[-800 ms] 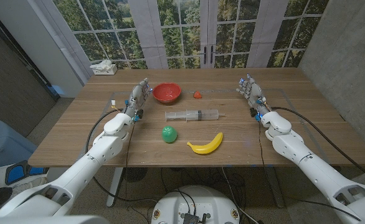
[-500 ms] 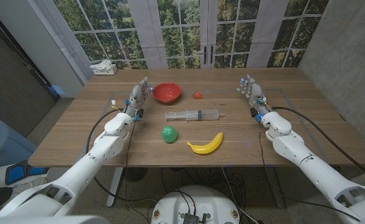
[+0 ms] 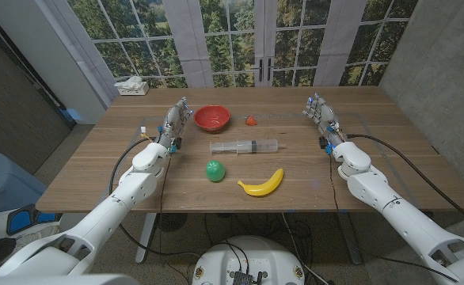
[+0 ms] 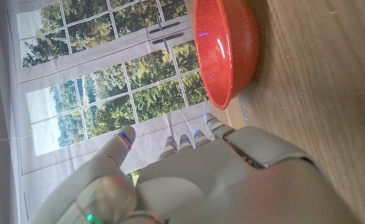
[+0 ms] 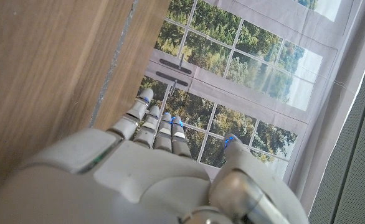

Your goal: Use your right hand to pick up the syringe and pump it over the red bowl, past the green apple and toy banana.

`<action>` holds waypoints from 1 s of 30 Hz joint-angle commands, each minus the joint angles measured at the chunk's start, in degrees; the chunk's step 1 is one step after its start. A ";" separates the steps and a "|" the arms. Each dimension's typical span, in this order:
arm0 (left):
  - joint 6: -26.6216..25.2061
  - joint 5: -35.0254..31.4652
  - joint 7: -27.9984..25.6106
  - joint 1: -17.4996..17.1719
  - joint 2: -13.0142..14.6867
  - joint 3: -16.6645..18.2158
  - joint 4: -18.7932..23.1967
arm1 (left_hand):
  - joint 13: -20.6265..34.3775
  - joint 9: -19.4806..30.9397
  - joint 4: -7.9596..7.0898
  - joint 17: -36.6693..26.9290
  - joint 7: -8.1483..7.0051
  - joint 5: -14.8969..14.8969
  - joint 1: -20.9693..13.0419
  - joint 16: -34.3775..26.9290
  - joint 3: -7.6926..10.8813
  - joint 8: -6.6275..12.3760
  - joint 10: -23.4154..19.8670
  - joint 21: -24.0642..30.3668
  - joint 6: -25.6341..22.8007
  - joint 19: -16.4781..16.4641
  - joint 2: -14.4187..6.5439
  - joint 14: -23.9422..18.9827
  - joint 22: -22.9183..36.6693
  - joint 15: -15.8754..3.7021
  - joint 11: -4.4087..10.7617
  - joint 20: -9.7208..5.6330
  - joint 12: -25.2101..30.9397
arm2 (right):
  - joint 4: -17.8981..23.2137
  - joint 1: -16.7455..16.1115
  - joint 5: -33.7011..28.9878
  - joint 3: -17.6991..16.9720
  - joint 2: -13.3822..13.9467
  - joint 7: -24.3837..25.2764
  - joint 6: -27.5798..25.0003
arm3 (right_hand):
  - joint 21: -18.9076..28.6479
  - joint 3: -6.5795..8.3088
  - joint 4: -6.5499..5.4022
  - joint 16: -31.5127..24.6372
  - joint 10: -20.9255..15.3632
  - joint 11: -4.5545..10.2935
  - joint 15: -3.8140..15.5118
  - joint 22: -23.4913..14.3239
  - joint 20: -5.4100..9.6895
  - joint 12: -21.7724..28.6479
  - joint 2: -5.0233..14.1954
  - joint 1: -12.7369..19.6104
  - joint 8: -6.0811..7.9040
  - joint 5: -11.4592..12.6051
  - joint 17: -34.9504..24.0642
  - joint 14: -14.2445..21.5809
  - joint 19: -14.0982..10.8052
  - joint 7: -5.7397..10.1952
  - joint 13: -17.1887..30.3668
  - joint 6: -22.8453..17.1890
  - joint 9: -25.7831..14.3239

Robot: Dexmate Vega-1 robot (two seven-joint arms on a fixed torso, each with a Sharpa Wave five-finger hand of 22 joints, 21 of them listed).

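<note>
A clear syringe (image 3: 245, 146) lies flat across the middle of the table. Behind it to the left sits the red bowl (image 3: 212, 118) (image 4: 226, 46). In front of the syringe are a green apple (image 3: 214, 170) and a yellow toy banana (image 3: 262, 184). My right hand (image 3: 321, 117) (image 5: 164, 168) stands open on the table's right side, well to the right of the syringe, fingers extended and holding nothing. Just left of the bowl my left hand (image 3: 176, 123) (image 4: 189, 180) is also open and holds nothing.
A small red object (image 3: 251, 120) lies right of the bowl. A white tissue box (image 3: 132, 86) sits at the far left corner. Windows run behind the table's far edge.
My right hand has shifted slightly right and back. The left hand and the objects have stayed put.
</note>
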State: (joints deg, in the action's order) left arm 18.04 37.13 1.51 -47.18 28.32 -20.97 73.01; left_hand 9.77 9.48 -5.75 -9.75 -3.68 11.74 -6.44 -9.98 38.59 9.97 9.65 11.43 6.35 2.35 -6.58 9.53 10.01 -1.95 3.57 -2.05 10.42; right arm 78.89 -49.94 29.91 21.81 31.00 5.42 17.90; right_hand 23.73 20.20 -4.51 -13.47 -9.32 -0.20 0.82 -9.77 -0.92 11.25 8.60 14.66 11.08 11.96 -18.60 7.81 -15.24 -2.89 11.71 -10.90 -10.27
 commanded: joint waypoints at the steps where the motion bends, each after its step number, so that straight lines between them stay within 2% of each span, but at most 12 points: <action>1: 0.23 -0.02 0.87 1.16 -0.47 -0.18 -1.64 | 0.19 0.28 -0.01 -0.10 0.26 0.46 -0.54 -0.22 0.54 0.32 0.79 0.23 0.40 0.45 -4.10 3.17 0.13 -3.44 -0.05 -4.70 0.30 | 3.87 -0.69 -5.89 1.03 1.64 4.51 -1.59 | -0.30 0.46 0.86 0.16 -0.81 0.25 -0.07 -0.19 0.25 0.37 -0.11 1.22 0.08 -0.17 0.14 -0.42 0.04 0.36 -0.06 -0.25 -0.13; 3: 0.41 0.12 1.23 1.39 -0.65 -0.21 -2.10 | 0.19 0.28 0.01 -0.09 0.28 0.46 -0.55 -0.22 0.54 0.30 0.80 0.20 0.45 0.53 -4.08 3.17 0.13 -3.47 -0.09 -4.56 0.30 | 4.74 -0.84 -6.96 1.13 1.95 5.53 -2.24 | -0.49 0.59 1.28 0.12 -0.86 0.53 -0.13 -0.20 -0.63 0.36 -0.06 1.55 0.05 -0.26 0.20 -0.40 0.11 0.60 -0.07 -0.20 -0.13; 15: 0.90 -0.35 1.39 1.71 -0.80 -0.46 -2.73 | 0.19 0.28 0.06 -0.06 0.32 0.47 -0.56 -0.21 0.54 0.28 0.81 0.18 0.57 0.48 -4.08 3.21 0.13 -3.37 -0.13 -4.43 0.30 | 11.51 -2.28 -13.71 1.89 4.66 10.63 -7.65 | -0.67 0.81 2.24 -0.17 -1.09 0.52 -0.59 -0.23 -0.84 0.38 -0.14 2.21 -0.03 -0.52 0.32 0.21 -0.37 0.58 -0.08 -0.02 -0.15; 30: 1.49 -0.45 1.55 1.18 -0.43 -0.29 -2.35 | 0.18 0.28 0.09 -0.06 0.33 0.48 -0.56 -0.21 0.53 0.28 0.91 0.15 0.66 0.47 -4.10 3.28 0.12 -3.29 -0.23 -4.40 0.27 | 18.90 -3.68 -19.50 2.94 7.24 12.54 -13.95 | -0.86 1.07 3.24 -0.33 -1.08 0.55 -0.52 -0.24 -0.89 0.31 -0.17 2.94 -0.12 -0.79 0.42 0.47 -0.82 0.67 -0.08 0.32 -0.15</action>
State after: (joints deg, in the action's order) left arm 19.26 36.73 2.81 -45.67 27.54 -21.30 70.47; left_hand 9.76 9.47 -5.75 -9.59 -3.37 11.73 -6.44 -9.98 38.59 9.97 9.65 11.42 6.66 2.34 -6.58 9.52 10.00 -1.95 3.57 -2.04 10.42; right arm 92.44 -52.67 15.16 24.01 36.31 15.91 9.31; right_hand 23.03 21.22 -1.62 -13.47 -10.14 0.21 0.40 -9.76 -1.96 11.25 8.40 16.82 11.07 11.14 -18.08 7.78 -15.44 -2.32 11.46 -10.62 -10.26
